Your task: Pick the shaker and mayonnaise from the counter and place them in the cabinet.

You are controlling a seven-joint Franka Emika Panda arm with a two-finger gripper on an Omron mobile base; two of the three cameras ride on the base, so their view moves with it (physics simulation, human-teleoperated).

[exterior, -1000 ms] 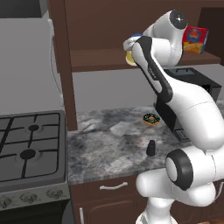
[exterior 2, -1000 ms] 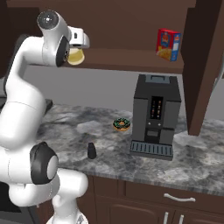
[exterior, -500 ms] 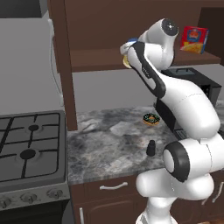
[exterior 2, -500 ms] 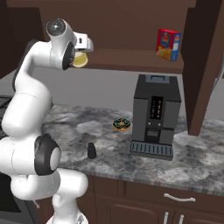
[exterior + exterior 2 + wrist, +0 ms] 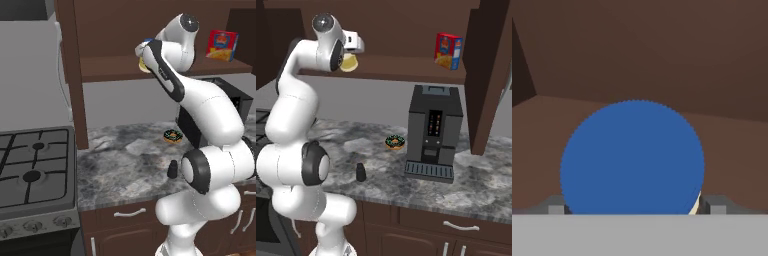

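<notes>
reaching high from its base, the white arm folds at the elbow above the counter (image 5: 406, 180) and brings its wrist up level with the open shelf board of the cabinet (image 5: 406, 67). in the right base view the hand points down, tilted toward the cabinet's inside, and the gripper (image 5: 351, 59) sits at the front edge of the shelf.

the mayonnaise (image 5: 349, 63) is in the gripper at that shelf edge; the jaws stand wide, one finger on each side of the jar. whether the jar's base rests on the shelf board or hangs just clear of it cannot be told. in the left base view the mayonnaise (image 5: 144, 64) shows as a pale cream patch with a sliver of blue beside the wrist, mostly hidden by the forearm. in the hand view its round blue lid (image 5: 632, 157) faces the camera squarely, with a thin cream edge of the jar at the lower right, so the jar's long axis runs along the gripper's line, lid end toward the hand.

the shaker (image 5: 360, 172) stands upright on the counter, rounded top up, near the front edge and apart from the chocolate sprinkled donut (image 5: 395, 142). a black coffee machine (image 5: 433, 132) stands further along the counter, and a red-and-yellow box (image 5: 448, 51) stands on the shelf well away from the jar.
</notes>
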